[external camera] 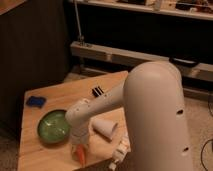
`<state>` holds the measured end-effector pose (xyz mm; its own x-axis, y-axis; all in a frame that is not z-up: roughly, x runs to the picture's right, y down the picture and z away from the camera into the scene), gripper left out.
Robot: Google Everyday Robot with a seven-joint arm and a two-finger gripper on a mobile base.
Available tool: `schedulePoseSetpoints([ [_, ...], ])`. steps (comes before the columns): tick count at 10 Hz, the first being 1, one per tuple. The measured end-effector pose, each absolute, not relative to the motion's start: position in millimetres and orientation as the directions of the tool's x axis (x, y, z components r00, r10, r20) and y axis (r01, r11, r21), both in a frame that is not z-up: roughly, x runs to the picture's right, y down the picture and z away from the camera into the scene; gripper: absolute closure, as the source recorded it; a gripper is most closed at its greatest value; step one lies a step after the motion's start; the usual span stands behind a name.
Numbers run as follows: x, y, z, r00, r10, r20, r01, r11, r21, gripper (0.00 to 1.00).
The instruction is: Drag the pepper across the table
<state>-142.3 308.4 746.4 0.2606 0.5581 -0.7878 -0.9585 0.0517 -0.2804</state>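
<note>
The pepper (80, 154) is a small orange-red tapered piece lying on the light wooden table (65, 95) near its front edge, just right of the green bowl (54, 126). My gripper (80, 146) comes down from the white arm and sits directly over the pepper's upper end. The pepper's lower tip pokes out below the gripper.
A white cup (104, 127) lies on its side right of the gripper. A blue block (35, 101) sits at the table's far left. A small white object (119, 151) lies at the front right edge. The arm's big white housing (155, 115) hides the table's right side.
</note>
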Motion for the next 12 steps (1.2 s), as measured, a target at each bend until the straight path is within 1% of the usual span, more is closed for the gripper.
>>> schedulePoseSetpoints([
  [1, -142.6, 308.6, 746.6, 0.261, 0.557, -0.788, -0.959, 0.053, -0.279, 0.67],
  [2, -142.4, 308.8, 747.0, 0.258, 0.557, -0.790, -0.959, 0.052, -0.277, 0.70],
  [6, -137.7, 304.8, 748.3, 0.235, 0.564, -0.791, -0.965, 0.037, -0.260, 0.70],
  [12, -134.1, 262.4, 774.7, 0.198, 0.591, -0.782, -0.972, 0.017, -0.233, 0.70],
])
